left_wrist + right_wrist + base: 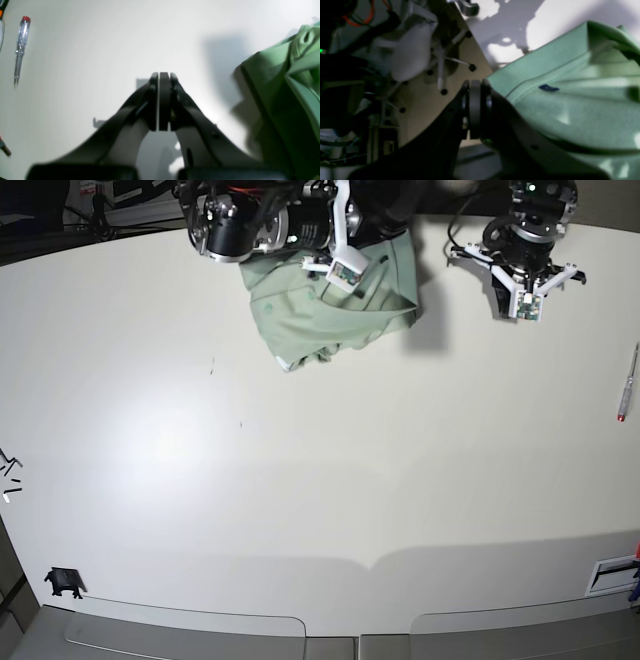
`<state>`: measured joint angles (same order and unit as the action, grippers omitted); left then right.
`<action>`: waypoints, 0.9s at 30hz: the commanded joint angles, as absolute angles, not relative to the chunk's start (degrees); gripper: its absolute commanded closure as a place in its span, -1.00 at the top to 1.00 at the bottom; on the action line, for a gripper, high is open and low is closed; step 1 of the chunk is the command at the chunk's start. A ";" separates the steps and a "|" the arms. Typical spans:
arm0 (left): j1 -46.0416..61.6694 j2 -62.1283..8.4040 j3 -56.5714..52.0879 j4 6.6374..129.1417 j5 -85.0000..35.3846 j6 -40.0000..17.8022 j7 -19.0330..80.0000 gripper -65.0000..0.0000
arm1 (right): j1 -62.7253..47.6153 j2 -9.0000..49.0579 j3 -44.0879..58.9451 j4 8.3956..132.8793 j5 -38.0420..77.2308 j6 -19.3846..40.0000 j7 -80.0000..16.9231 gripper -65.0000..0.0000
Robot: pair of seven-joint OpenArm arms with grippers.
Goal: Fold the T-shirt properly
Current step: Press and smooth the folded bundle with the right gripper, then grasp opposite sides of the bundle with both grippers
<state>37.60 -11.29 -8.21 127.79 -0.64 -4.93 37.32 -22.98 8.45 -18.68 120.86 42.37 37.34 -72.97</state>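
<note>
Mint-green T-shirt [335, 315] lies bunched near the far edge of the table [300, 480]. Right gripper [475, 82], fingers pressed together, sits at its collar edge; whether it pinches cloth I cannot tell. Left gripper [163, 75], closed on nothing, hangs beside it, apart.

The left end effector [164, 100] hangs above the bench [300, 480] with its pads pressed together, gripping nothing. The right end effector [475, 107] sits over the bench's far edge, pads likewise closed, nothing visible between them, the arm reaching in from beyond that edge.
</note>
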 commanded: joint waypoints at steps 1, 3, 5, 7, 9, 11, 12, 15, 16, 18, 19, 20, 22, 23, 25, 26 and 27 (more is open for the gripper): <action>37.93 -11.51 -8.27 128.99 -0.67 -4.71 35.97 -1.00 | -22.94 8.45 -18.81 121.54 43.22 37.74 -71.22 -0.91; 37.93 -11.51 -8.27 128.99 -0.67 -4.71 35.94 -0.99 | -22.94 8.45 -18.81 121.38 43.38 37.69 -70.11 -0.31; 37.93 -11.51 -8.27 128.99 -0.69 -4.71 35.94 -0.87 | -22.87 8.45 -18.81 121.40 45.34 37.67 -69.80 -0.11; 37.93 -11.51 -8.27 128.99 -0.51 -4.71 35.94 -0.78 | -22.70 8.45 -18.81 121.54 49.78 37.67 -70.11 -0.11; 37.91 -11.51 -8.27 128.99 -0.49 -4.71 35.59 -0.73 | -22.28 8.43 -18.81 122.37 55.07 37.82 -71.13 -0.11; 37.93 -11.51 -8.27 129.05 -0.51 -4.71 34.50 -0.73 | -21.41 8.40 -18.74 123.87 57.32 39.57 -72.12 -0.11; 37.93 -11.51 -8.27 129.14 -0.54 -4.71 34.06 -0.73 | -20.82 8.43 -18.70 124.75 57.08 40.00 -72.25 -0.11; 37.95 -11.51 -8.27 129.84 -1.58 -4.93 33.54 -0.85 | -18.68 8.40 -17.56 125.89 52.88 40.00 -71.85 -0.15; 37.95 -11.51 -8.27 130.06 -2.39 -5.93 33.58 -0.97 | -17.89 8.40 -16.67 125.89 49.76 40.00 -71.07 -0.24; 37.95 -11.49 -8.27 130.10 -6.55 -9.91 33.82 -1.00 | -16.80 8.38 -13.80 125.89 40.14 39.57 -67.22 -0.63; 37.95 -11.51 -8.27 130.10 -9.85 -12.45 34.02 -1.00 | -16.27 8.38 -11.99 125.89 35.33 37.32 -64.69 -0.90; 37.95 -11.49 -8.25 130.10 -13.47 -15.70 34.46 -1.00 | -15.77 8.38 -9.93 125.89 31.64 35.83 -62.41 -1.00; 37.95 -11.46 -8.10 130.06 -20.84 -21.71 35.44 -1.00 | -14.74 8.40 -5.76 125.86 28.60 35.55 -59.05 -1.00; 37.95 -11.44 -8.10 130.06 -24.14 -23.53 36.03 -1.00 | -13.98 8.43 -4.01 125.82 28.73 35.57 -58.74 -1.00; 37.95 -11.35 -8.10 130.06 -27.88 -24.47 36.86 -1.00 | -12.34 8.45 -2.02 124.75 29.41 35.57 -59.20 -1.00; 37.95 -11.14 -8.10 130.04 -28.18 -24.47 37.17 -1.00 | -11.55 8.45 -1.72 123.37 30.22 35.59 -59.68 -1.00; 37.95 -11.14 -8.10 129.84 -28.84 -24.45 37.63 -1.00 | -10.74 8.43 -1.78 121.45 31.07 35.66 -60.20 -1.00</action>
